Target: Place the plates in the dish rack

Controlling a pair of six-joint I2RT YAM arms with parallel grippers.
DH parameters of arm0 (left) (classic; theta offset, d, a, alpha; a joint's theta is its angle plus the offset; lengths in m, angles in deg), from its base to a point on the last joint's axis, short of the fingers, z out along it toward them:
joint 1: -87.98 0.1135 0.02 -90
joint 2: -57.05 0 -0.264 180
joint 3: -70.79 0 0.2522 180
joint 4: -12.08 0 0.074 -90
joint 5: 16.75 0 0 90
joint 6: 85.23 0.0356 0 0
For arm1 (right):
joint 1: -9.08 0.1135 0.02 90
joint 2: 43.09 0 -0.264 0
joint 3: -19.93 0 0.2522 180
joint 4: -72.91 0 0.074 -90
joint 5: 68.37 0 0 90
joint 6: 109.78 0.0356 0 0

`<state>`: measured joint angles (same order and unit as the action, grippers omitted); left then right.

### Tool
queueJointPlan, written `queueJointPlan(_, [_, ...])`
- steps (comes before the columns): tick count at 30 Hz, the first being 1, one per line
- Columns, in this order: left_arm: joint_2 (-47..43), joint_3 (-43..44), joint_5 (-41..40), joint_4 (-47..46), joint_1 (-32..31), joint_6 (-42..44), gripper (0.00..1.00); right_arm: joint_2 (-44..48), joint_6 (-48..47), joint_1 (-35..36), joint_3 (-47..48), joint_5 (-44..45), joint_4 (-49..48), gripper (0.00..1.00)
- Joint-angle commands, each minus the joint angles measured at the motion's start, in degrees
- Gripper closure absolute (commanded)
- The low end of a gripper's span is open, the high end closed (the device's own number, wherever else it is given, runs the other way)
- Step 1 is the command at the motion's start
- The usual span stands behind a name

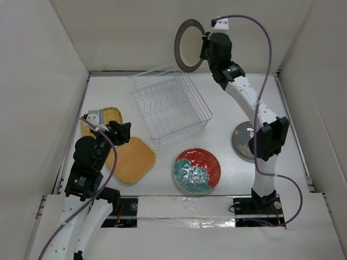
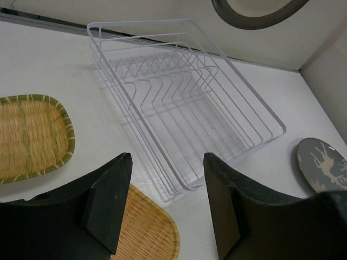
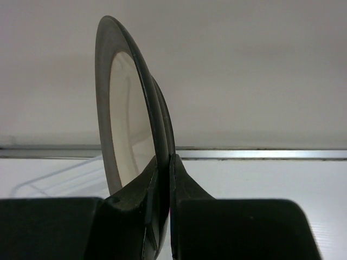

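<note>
right gripper (image 3: 162, 162): jaws pinched narrow on the right rim of the dark-rimmed plate, one finger on each face.
dark-rimmed plate (image 1: 190, 46): held on edge and upright in the air, in front of the back wall and above the far end of the dish rack. Its beige centre is turned toward the left side, and only the fingers touch it.
left gripper (image 2: 168, 162): jaws part open, gripping nothing. It hangs high over the gap between the two woven plates and points toward the rack.
near woven plate (image 1: 133, 158): flat on the table (image 1: 227, 108), just beside the rack's near-left corner and partly under the left gripper.
far woven plate (image 1: 111, 115): flat, left of the rack, partly hidden by the left gripper in the top view.
dish rack (image 1: 171, 105): clear and ribbed, set at an angle at the table's far middle.
floral plate (image 1: 197, 170): flat, near the front edge, apart from the rack.
deer plate (image 2: 320, 162): flat, right of the rack, partly hidden behind the right arm in the top view.
</note>
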<state>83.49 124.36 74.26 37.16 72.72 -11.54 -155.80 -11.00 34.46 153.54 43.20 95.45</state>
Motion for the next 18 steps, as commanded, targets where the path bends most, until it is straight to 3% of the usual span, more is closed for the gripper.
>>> queueJointPlan(1, [-0.24,0.44,0.48,-3.4,0.41,0.76,0.47,-6.19,-11.04,2.29,13.62,12.44,1.84,1.0])
queueJointPlan(3, [-0.33,0.35,0.39,-3.4,0.41,0.76,0.47,-11.02,-14.38,3.44,20.64,14.99,2.82,1.0])
queueJointPlan(8, [-0.16,0.35,0.3,-3.4,0.41,0.76,0.47,-14.38,-16.42,4.06,22.88,15.62,2.65,1.0])
queueJointPlan(18, [0.11,0.44,0.57,-3.4,0.41,0.76,0.47,-11.66,-16.51,7.91,7.78,15.97,-1.39,1.0])
